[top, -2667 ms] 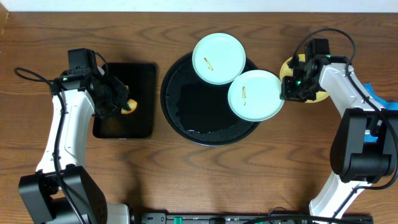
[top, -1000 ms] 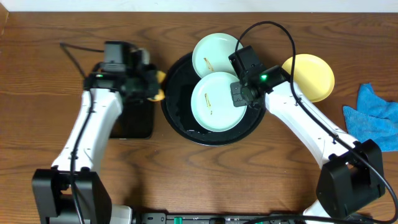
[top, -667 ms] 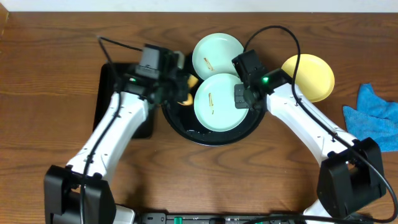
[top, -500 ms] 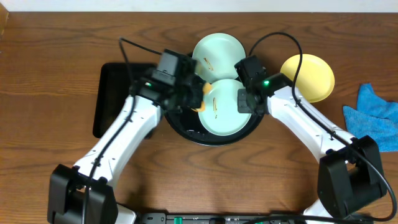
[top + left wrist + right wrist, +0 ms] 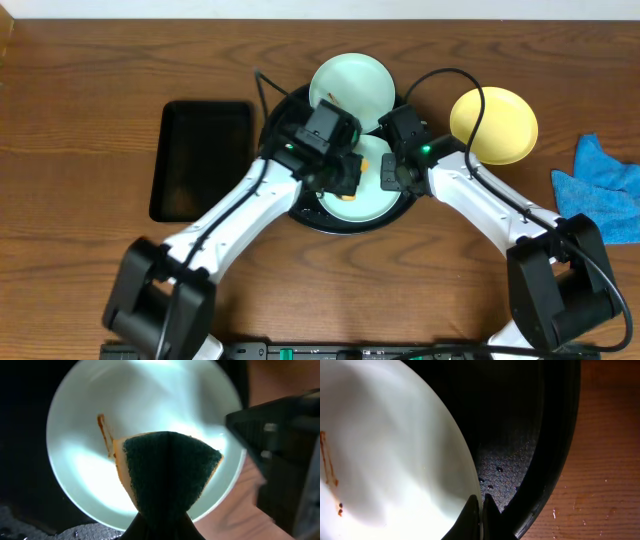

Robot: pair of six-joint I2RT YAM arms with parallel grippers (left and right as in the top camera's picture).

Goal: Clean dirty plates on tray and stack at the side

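The round black tray (image 5: pixel 285 195) holds a mint plate (image 5: pixel 375 200) in its middle. My right gripper (image 5: pixel 392 172) is shut on that plate's right rim (image 5: pixel 465 475), seen in the right wrist view (image 5: pixel 480 505). My left gripper (image 5: pixel 340 178) is shut on a yellow sponge with a green scouring face (image 5: pixel 167 470) and holds it above the plate (image 5: pixel 150 405), beside a brown smear (image 5: pixel 104 432). A second mint plate (image 5: pixel 350 90) with a smear lies on the tray's far rim. The yellow plate (image 5: pixel 493 125) lies on the table to the right.
A rectangular black tray (image 5: pixel 205 160) lies at the left. A blue cloth (image 5: pixel 605 185) lies at the right edge. The tray's raised rim (image 5: pixel 555 435) is close behind the right fingers. The wood table shows around it.
My left arm carried the sponge from the rectangular tray rightward to above the plate. My right gripper drew the mint plate from the tray's right rim to its middle.
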